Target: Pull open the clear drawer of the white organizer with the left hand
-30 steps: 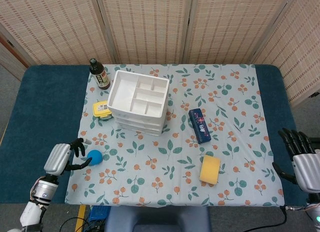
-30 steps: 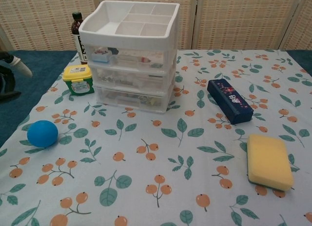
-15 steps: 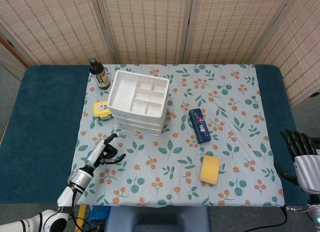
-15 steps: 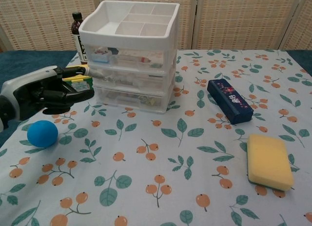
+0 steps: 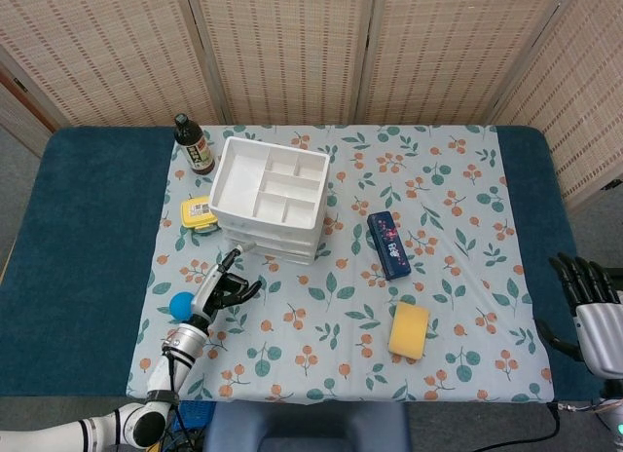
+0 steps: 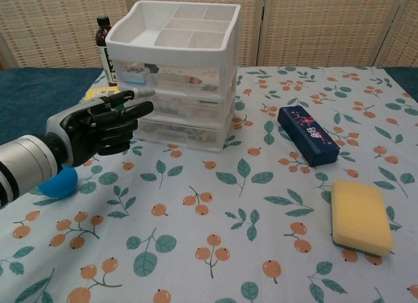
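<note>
The white organizer (image 5: 270, 194) (image 6: 173, 61) stands on the floral cloth at the back left, with an open compartment tray on top and three clear drawers (image 6: 175, 104) below, all pushed in. My left hand (image 5: 220, 289) (image 6: 104, 126) hovers just in front of the drawer fronts, fingers partly curled and apart, holding nothing. It does not touch the organizer. My right hand (image 5: 587, 306) hovers above the table's right edge with fingers spread, holding nothing.
A brown bottle (image 5: 193, 143) stands behind the organizer. A yellow-lidded jar (image 5: 198, 214) sits at its left. A blue ball (image 5: 181, 304) lies beside my left forearm. A dark blue case (image 5: 388, 244) and a yellow sponge (image 5: 409, 330) lie to the right.
My left hand has travelled from the table's left edge, past the blue ball, up to the front of the organizer's drawers. The right hand has barely shifted.
</note>
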Action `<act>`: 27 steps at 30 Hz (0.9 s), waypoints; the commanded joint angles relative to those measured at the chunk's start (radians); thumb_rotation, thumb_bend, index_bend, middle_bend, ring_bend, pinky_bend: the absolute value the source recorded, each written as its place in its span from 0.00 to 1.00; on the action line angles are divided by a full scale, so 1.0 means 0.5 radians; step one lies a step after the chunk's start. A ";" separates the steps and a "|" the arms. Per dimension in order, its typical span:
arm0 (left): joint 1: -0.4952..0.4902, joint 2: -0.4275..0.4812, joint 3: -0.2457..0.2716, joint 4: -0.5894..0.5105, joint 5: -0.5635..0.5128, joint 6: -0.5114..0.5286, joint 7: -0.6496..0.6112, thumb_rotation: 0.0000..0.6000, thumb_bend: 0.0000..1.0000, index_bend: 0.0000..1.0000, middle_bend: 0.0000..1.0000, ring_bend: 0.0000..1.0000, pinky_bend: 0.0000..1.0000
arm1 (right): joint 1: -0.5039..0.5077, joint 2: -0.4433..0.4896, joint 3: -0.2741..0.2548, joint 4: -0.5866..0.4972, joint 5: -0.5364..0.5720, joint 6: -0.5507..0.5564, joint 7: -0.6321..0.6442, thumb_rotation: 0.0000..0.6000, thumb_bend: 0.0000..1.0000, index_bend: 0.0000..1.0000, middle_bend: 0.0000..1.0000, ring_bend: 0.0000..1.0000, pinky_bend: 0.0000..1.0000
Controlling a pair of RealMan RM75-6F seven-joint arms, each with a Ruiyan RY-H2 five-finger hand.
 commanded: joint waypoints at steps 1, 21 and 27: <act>-0.021 -0.043 -0.039 0.022 -0.029 -0.022 -0.033 1.00 0.26 0.15 1.00 1.00 1.00 | -0.002 -0.001 -0.001 0.001 0.002 -0.001 0.001 1.00 0.31 0.00 0.04 0.00 0.01; -0.114 -0.153 -0.170 0.114 -0.074 -0.144 -0.151 1.00 0.26 0.15 1.00 1.00 1.00 | -0.025 0.001 0.001 0.014 0.019 0.015 0.016 1.00 0.31 0.00 0.04 0.00 0.01; -0.136 -0.175 -0.195 0.136 -0.112 -0.180 -0.153 1.00 0.26 0.15 1.00 1.00 1.00 | -0.029 0.002 0.001 0.015 0.029 0.012 0.019 1.00 0.31 0.00 0.04 0.00 0.01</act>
